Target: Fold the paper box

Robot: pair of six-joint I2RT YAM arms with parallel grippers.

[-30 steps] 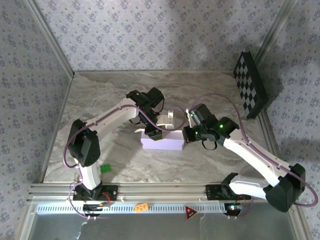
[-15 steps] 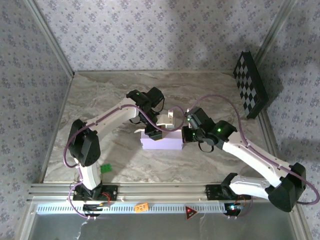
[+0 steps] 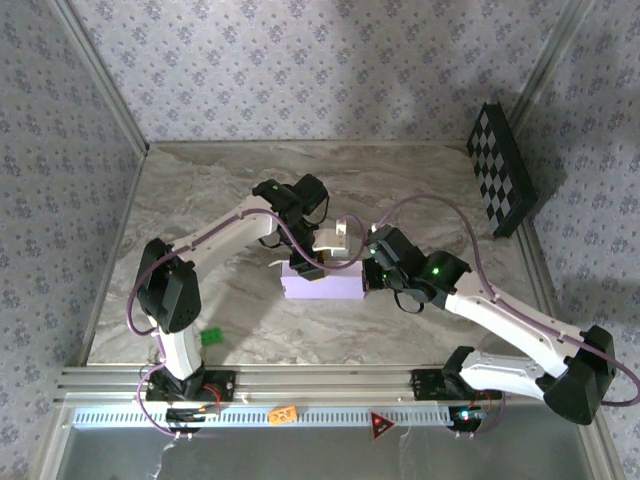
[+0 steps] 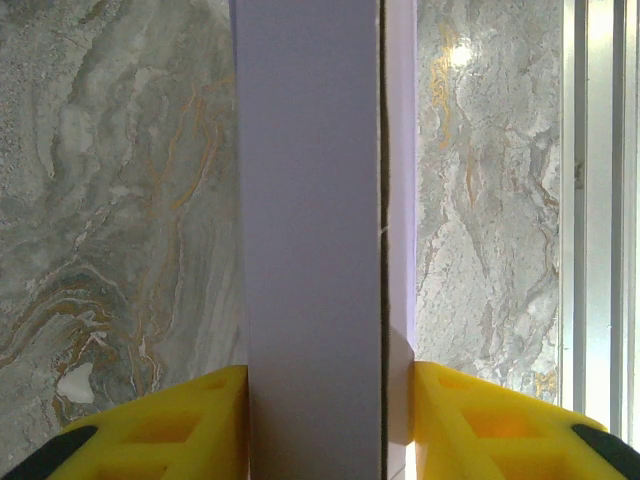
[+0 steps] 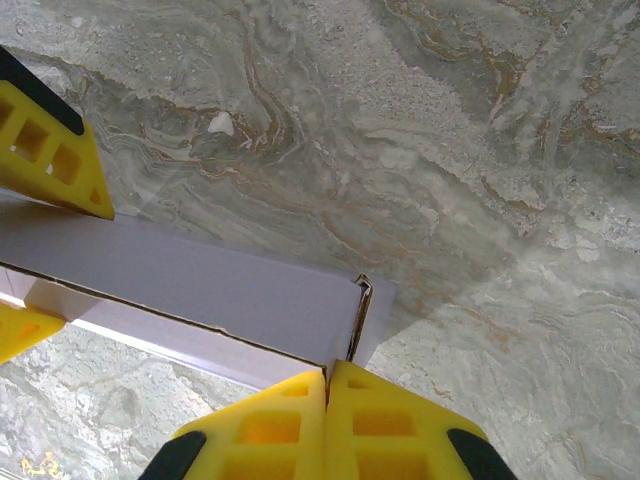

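The paper box (image 3: 325,285) sits near the middle of the marbled tabletop (image 3: 200,200), a little closer to the near edge than to the far one, as a shallow lavender rectangle with its long sides running left to right. The left gripper (image 3: 305,265) comes down on the box near the left end. In the left wrist view its yellow fingers (image 4: 150,425) press against both long sides of the paper box (image 4: 310,200), so the left gripper (image 4: 330,420) is clamped on it. The right gripper (image 3: 371,272) meets the box at its right end. In the right wrist view the two yellow fingers (image 5: 400,420) are pressed together right at the corner of the paper box (image 5: 200,275), where a thin card edge stands open. Whether any card is pinched between them cannot be told. A black-and-white checkerboard panel (image 3: 502,168) leans at the far right edge of the tabletop, well apart from the box, and a small green object (image 3: 211,337) lies by the near left corner
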